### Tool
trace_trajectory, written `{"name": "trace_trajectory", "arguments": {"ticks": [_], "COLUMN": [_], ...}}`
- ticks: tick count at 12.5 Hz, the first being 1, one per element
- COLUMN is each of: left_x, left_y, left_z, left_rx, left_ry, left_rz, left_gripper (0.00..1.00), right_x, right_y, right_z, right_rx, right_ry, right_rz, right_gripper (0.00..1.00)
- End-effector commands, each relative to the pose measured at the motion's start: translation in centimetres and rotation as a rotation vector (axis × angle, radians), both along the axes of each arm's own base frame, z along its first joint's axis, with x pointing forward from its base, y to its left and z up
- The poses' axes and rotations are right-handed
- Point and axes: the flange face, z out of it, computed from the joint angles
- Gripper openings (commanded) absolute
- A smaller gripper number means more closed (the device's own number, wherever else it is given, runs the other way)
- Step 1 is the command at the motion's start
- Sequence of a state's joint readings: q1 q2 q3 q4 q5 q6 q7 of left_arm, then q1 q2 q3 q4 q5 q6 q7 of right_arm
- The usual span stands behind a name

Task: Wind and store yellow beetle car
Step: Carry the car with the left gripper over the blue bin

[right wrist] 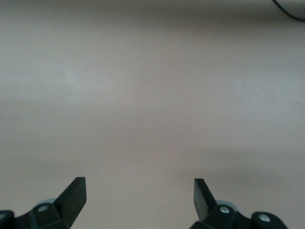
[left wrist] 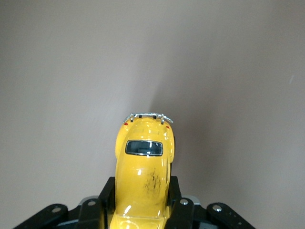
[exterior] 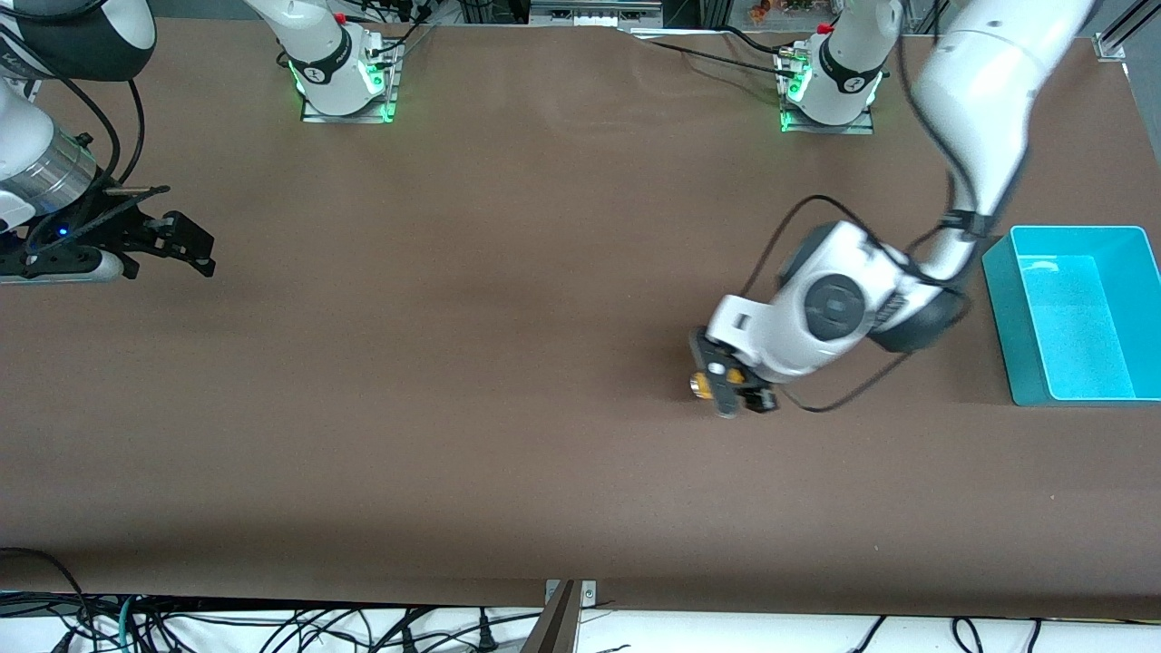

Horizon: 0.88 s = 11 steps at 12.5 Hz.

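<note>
Yellow beetle car (left wrist: pixel 142 183) clamped by left hand (exterior: pixel 728 385), low over tabletop (exterior: pixel 508 363), prob. for storing | teal bin (exterior: pixel 1079 313) nearby for storage | right hand (right wrist: pixel 139 198) parked, wide open, empty

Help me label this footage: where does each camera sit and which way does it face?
Front view: high across the table, facing both bases; shows both arms, the teal bin and the brown table.
Left wrist view: on the left arm, looking down its left claw, shut on the yellow beetle car.
Right wrist view: on the waiting right arm, past its open right claw at bare table.
Shared: front and left wrist views both show the car.
</note>
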State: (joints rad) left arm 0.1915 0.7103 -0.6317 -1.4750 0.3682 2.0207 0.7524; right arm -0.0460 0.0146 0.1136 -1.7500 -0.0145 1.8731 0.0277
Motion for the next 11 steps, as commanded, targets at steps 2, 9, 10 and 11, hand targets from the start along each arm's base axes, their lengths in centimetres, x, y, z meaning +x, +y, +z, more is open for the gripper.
{"name": "trace_trajectory", "arguments": {"ticks": [2,9,10,11], "left_x": [1.1,-0.4,-1.5,-2.7], "left_y": [12.1,31.8,34.0,36.8], "left_z": [2.0,3.5,3.1,2.6], "left_rx": [0.034,0.026,0.016,0.009], "left_ry": [0.045,0.104,0.159,0.198], "left_rz": [-0.082,-0.255,-0.249,-0.232], "left_gripper": [0.10,0.10,0.10,0.10], "right_x": [0.2,0.2,0.2,0.2], "right_y": [0.1,0.1,0.0,0.1], "right_z": [0.6,0.7,0.7,0.7], "right_rx": [0.005,0.005,0.005,0.005], "right_ry": [-0.005,-0.005,-0.005,-0.005], "right_rz": [-0.002,-0.002,-0.004,-0.002], "right_gripper": [1.00,1.00,1.00,1.00]}}
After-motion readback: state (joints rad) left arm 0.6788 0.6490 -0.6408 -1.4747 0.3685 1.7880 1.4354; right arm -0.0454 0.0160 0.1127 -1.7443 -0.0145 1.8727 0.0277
